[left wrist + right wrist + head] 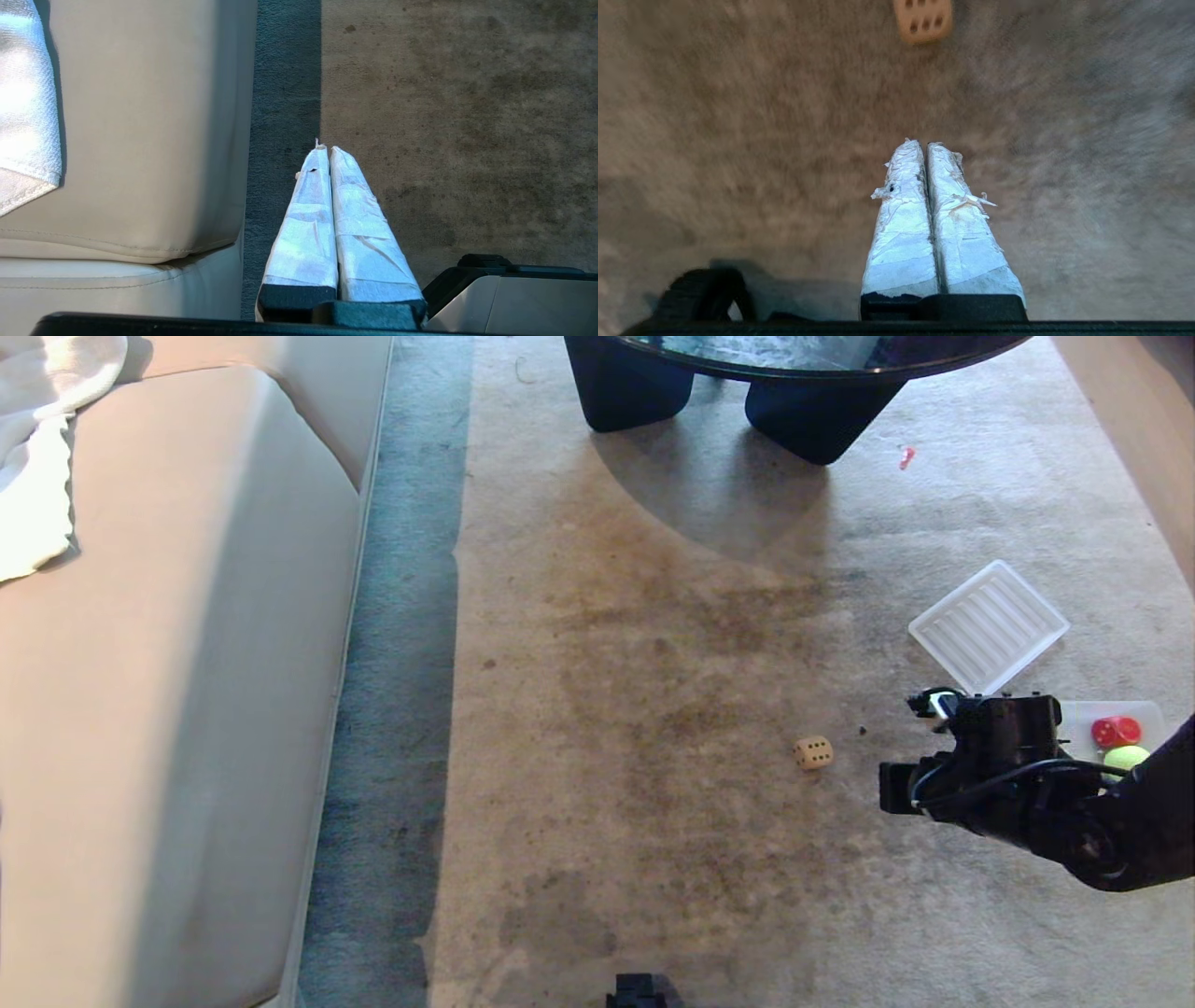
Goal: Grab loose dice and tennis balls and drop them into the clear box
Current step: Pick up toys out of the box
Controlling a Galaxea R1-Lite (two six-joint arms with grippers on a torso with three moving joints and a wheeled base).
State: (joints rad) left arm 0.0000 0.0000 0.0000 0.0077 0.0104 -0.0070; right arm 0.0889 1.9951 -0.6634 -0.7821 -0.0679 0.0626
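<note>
Head view, left to right: a beige sofa [168,663] with a white cloth [37,457] on its seat; a strip of grey-blue floor [401,616]; a stained rug [653,709] with a dark glass-topped table [794,373] at its far end. The beige die [813,752] lies alone on the rug, six dark pips showing on one face. Just right of it stands the right arm's wrist [999,775], reaching in from the right edge. Beyond the wrist lies the ribbed lid [988,625]. The clear box [1116,714] sits partly hidden behind the arm, holding a red die [1117,732] and a tennis ball [1125,758].

Left wrist view: the left gripper [329,149], its white-wrapped fingers pressed together and holding nothing, hangs over the seam between floor strip and rug, beside the sofa front. This arm's fingers do not appear in the head view.

Right wrist view: the right gripper [923,144], likewise clenched and empty, points over blurred rug toward the beige die [923,18], which lies well ahead of the fingertips, apart from them. Box and lid appear only in the head view
</note>
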